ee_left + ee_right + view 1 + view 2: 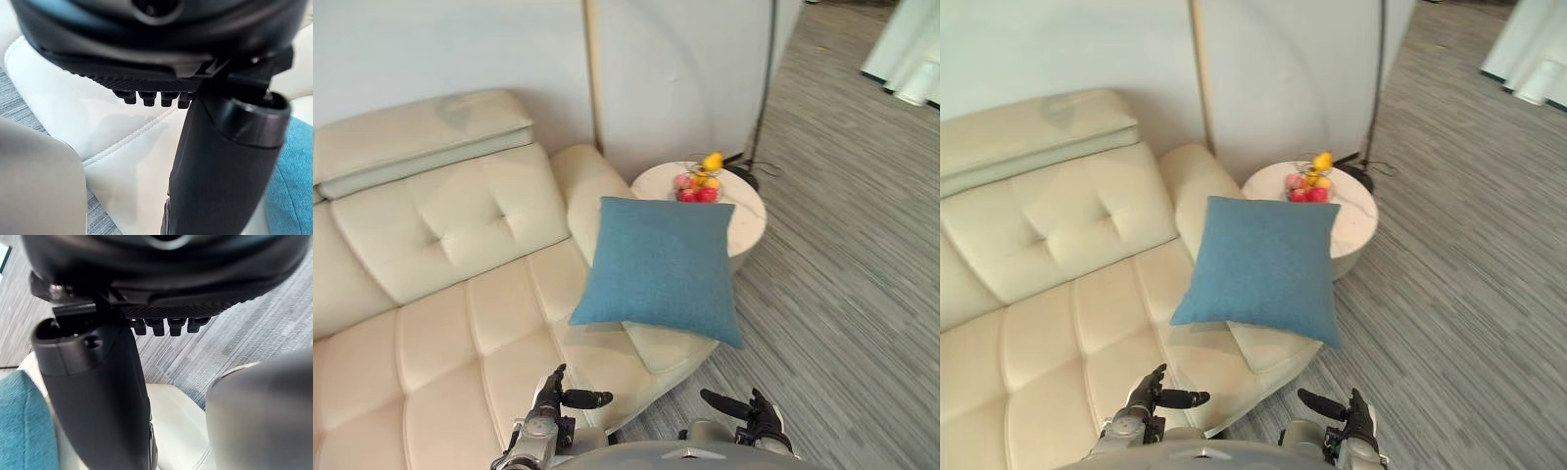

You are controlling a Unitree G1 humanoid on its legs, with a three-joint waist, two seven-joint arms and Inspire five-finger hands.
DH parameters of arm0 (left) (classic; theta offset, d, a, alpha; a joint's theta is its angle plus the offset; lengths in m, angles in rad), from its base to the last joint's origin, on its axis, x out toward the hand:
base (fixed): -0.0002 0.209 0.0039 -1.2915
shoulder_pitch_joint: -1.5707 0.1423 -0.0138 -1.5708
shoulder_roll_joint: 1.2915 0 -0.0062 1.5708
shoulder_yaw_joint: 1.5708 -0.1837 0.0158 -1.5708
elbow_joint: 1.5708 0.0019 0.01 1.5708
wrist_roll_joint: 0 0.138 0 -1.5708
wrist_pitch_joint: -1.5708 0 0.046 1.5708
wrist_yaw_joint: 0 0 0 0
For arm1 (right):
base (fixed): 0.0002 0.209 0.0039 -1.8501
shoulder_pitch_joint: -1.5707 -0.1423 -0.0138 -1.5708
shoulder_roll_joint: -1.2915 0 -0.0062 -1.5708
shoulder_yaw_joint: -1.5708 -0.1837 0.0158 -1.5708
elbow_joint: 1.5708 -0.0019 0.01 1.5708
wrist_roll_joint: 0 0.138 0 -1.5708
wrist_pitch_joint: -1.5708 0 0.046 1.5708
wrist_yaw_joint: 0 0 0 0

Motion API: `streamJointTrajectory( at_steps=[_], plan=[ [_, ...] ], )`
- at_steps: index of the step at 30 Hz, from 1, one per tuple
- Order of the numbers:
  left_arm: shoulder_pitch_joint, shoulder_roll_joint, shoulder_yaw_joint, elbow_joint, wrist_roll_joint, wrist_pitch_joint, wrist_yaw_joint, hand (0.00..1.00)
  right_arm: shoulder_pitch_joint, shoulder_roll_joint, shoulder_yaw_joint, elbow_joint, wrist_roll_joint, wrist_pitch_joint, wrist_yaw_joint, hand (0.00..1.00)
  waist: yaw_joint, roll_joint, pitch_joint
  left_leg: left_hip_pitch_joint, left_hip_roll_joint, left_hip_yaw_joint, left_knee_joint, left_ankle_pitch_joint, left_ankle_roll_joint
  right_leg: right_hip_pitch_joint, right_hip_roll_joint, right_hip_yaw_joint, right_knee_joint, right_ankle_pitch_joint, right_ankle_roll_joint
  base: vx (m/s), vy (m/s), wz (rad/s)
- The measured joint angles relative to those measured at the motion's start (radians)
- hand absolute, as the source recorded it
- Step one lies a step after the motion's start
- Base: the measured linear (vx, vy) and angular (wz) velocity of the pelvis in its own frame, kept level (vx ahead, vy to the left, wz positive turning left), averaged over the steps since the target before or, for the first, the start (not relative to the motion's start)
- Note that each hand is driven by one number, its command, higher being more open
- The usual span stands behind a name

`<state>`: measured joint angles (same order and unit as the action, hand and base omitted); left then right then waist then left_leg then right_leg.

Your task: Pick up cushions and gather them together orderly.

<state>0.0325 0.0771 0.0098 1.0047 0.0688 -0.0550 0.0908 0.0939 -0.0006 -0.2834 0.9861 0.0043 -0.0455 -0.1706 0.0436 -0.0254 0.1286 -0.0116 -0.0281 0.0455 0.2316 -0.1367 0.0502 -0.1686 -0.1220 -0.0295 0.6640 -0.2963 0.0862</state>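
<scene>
Blue cushion (661, 264) at the right end of a cream leather sofa (460, 255). It lies propped and tilted, across the top of the armrest (582, 176), its near left corner over the seat and its right side out past the armrest. It is close to square, so no clear long axis. The face is turned up and toward the near side. The near right corner overhangs the armrest's outer edge above the grey carpet (842, 274).

Just beyond the cushion's far right corner is a round white tabletop (746, 223) with a small pile of red and yellow fruit (697, 183) on it.

Left hand (551, 397) is low at the near edge, over the seat. Its fingers are straight and its thumb is stuck out to the right, and it grips nothing. Right hand (759, 416) is low and near, over the carpet. It is likewise open and empty, with its thumb pointing left. Both are well apart from the cushion.

The eye views give the whole layout. The left wrist view adds a stitched seam (132, 139) in the leather under the hand, with a strip of blue cloth past the thumb. The right wrist view shows carpet past the fingers (168, 325), with the seat edge and a corner of blue cloth beside the thumb.
</scene>
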Motion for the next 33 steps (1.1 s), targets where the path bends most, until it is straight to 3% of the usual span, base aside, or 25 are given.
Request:
streamJointTrajectory(
  at_steps=[1,2,3,4,6,11,20,24,28,33],
  plan=[
    [0.002,-0.003,0.011,0.0,0.0,0.0,0.002,1.0,0.005,0.003,0.001,-0.001,0.004,-0.001,0.0,1.0,0.002,-0.001,-0.007,-0.014,0.0,-0.042,0.012,-0.006,-0.016,0.001,0.041,0.089,-0.126,0.009,0.001,0.14,-0.247,1.29],
    [0.002,-0.002,0.013,-0.001,0.0,0.0,0.004,1.0,0.011,0.008,0.001,-0.001,0.008,-0.001,0.0,1.0,0.004,-0.008,-0.011,-0.024,-0.005,-0.058,0.021,-0.012,-0.027,0.009,0.05,0.134,-0.2,0.037,-0.007,0.13,-0.263,1.03],
    [0.0,-0.003,0.019,0.002,0.0,0.001,0.012,1.0,0.013,0.02,-0.004,-0.001,0.025,0.002,0.005,1.0,0.009,-0.016,-0.018,-0.036,-0.005,-0.085,0.045,-0.029,-0.05,0.02,0.043,0.126,-0.252,0.105,-0.024,0.14,-0.285,0.9],
    [0.011,-0.021,0.022,0.0,0.001,0.001,0.013,1.0,0.026,0.013,-0.01,-0.013,0.027,-0.001,0.005,1.0,0.007,0.006,-0.031,-0.043,0.027,-0.069,0.047,-0.032,-0.062,0.04,0.056,0.085,-0.289,0.11,-0.033,0.18,-0.33,0.75],
    [0.016,-0.039,0.054,-0.002,0.001,-0.001,0.012,1.0,0.028,0.004,-0.005,-0.014,0.031,0.001,0.003,1.0,0.007,0.023,-0.038,-0.041,0.063,-0.055,0.034,-0.028,-0.076,0.062,0.074,0.044,-0.323,0.116,-0.042,0.15,-0.275,0.45],
    [0.018,-0.035,0.055,-0.004,0.001,-0.001,0.013,1.0,0.039,0.012,0.001,-0.021,0.036,0.001,-0.003,1.0,0.009,0.021,-0.04,-0.02,0.098,-0.062,0.004,-0.016,-0.114,0.12,0.096,-0.011,-0.384,0.128,-0.06,0.07,-0.141,0.29],
    [0.022,-0.021,0.055,-0.018,-0.001,0.001,0.039,1.0,0.088,0.021,0.029,-0.123,0.035,0.0,-0.022,1.0,0.007,0.007,-0.051,-0.003,0.089,-0.059,-0.016,0.005,-0.119,0.153,0.085,-0.019,-0.426,0.145,-0.056,-0.01,0.021,0.04],
    [0.022,-0.002,0.088,-0.051,-0.001,0.007,0.036,1.0,0.147,-0.004,-0.015,-0.287,0.015,0.001,-0.029,1.0,0.002,0.011,-0.052,0.004,0.094,-0.05,-0.033,0.017,-0.12,0.151,0.086,-0.019,-0.415,0.148,-0.058,-0.09,-0.014,0.0],
    [0.021,0.053,0.15,-0.126,-0.001,0.013,0.034,1.0,0.21,-0.07,-0.072,-0.462,-0.014,0.002,-0.029,1.0,-0.003,0.018,-0.053,0.006,0.127,0.045,-0.031,0.011,-0.119,0.149,0.086,-0.018,-0.405,0.145,-0.058,-0.1,-0.026,0.01],
    [0.033,0.093,0.212,-0.21,-0.031,0.013,0.05,1.0,0.243,-0.088,-0.175,-0.657,-0.023,0.001,-0.034,1.0,-0.014,0.03,-0.055,0.011,0.13,0.065,-0.031,0.01,-0.119,0.149,0.086,-0.008,-0.405,0.143,-0.056,0.0,0.006,-0.06]
  ],
)
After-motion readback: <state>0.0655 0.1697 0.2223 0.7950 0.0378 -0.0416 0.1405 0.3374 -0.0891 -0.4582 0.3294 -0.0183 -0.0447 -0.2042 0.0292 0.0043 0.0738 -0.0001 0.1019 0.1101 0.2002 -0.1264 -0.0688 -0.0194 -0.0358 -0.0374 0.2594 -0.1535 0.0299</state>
